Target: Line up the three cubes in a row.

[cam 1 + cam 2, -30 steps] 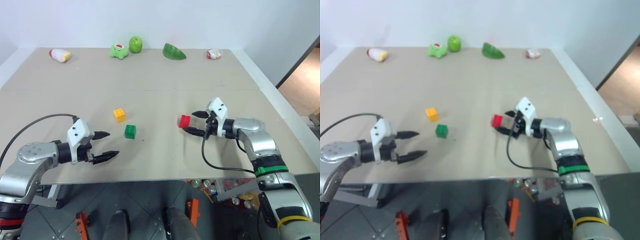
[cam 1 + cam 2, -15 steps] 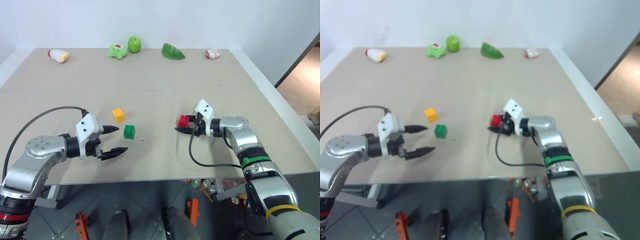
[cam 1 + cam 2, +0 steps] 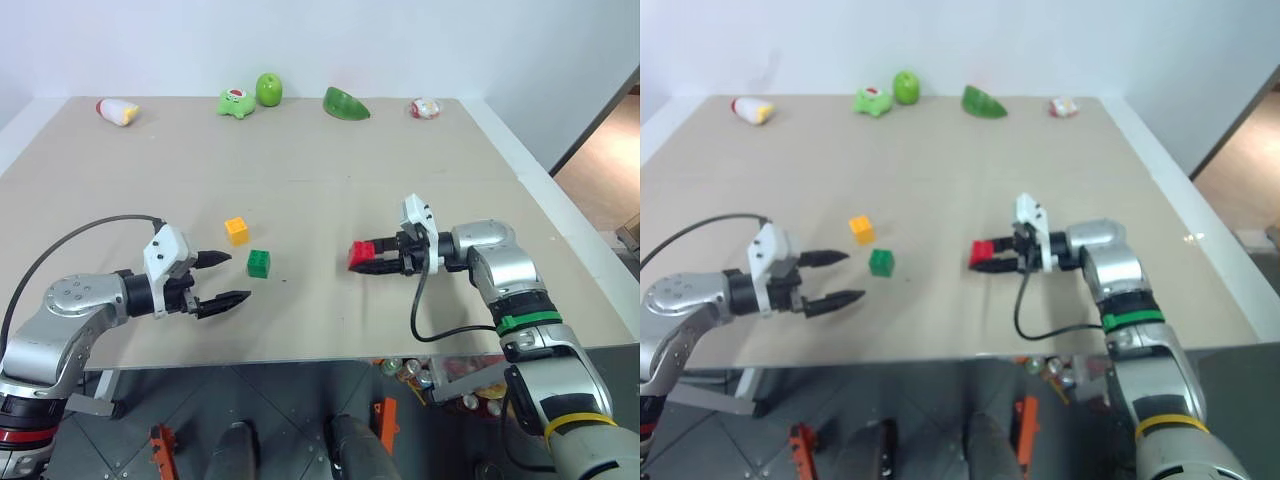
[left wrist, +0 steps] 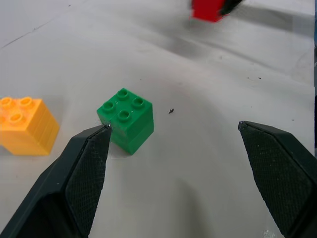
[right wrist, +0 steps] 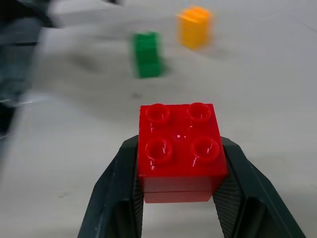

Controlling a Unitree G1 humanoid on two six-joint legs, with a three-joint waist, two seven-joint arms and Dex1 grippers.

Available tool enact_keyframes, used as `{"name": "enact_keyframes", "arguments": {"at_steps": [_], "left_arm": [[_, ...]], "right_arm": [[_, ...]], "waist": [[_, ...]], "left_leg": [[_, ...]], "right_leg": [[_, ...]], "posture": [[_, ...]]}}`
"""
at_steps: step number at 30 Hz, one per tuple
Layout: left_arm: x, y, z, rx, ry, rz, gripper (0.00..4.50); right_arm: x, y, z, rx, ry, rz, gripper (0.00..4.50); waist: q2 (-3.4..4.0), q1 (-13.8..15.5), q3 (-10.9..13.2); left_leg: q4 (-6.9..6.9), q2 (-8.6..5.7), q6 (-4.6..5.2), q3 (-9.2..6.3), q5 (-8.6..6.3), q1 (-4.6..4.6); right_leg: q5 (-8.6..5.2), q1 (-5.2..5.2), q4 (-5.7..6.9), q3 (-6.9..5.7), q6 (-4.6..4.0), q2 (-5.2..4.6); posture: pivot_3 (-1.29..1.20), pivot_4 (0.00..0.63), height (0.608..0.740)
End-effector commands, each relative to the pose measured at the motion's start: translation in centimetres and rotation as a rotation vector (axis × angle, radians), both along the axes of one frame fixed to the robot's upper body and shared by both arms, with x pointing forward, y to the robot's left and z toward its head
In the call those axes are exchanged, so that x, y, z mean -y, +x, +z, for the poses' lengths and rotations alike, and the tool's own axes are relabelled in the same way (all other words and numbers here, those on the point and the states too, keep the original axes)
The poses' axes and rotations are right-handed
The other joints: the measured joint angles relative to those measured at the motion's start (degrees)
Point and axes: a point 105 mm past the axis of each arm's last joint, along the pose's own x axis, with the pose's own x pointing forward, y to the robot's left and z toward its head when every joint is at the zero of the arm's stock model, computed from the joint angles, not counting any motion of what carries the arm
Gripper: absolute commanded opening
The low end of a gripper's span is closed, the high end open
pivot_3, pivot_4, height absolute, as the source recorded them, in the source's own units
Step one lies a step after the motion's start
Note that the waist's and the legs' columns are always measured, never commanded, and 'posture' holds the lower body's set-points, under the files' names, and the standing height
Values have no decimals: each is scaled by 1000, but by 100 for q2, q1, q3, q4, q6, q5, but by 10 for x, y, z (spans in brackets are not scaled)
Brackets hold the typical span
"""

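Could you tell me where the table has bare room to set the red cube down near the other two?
Bare table lies between the green cube and the red cube held in the right gripper. The yellow cube and the open left gripper crowd the green cube's other side.

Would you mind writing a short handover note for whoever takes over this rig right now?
Right gripper: shut on the small red studded plastic cube, held to the right of the other two.
Left gripper: open, empty, beside the small green studded plastic cube.
Small yellow studded plastic cube sits just behind-left of the green one on the beige table.
Done: red cube gripped.
Left: set red down in line with green and yellow; straighten the row.
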Motion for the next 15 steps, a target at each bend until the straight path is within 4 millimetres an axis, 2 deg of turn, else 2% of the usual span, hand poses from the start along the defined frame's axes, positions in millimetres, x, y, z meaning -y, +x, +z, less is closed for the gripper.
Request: {"name": "enact_keyframes", "arguments": {"at_steps": [1, 15], "left_arm": [[-5, 1, 10, 36, -7, 11, 4241], [-7, -5, 10, 28, -11, 29, 4241]], "right_arm": [[-1, -10, -1, 13, -52, 87, 1277], [7, -3, -21, 19, -145, 85, 1277]], "waist": [[0, 0, 0], [0, -2, 0]], "left_leg": [[0, 0, 0, 0, 0, 0], [3, 0, -1, 0, 2, 2]], "right_leg": [[0, 0, 0, 0, 0, 0], [2, -2, 6, 0, -3, 0]], "posture": [[0, 150, 733], [0, 150, 733]]}}
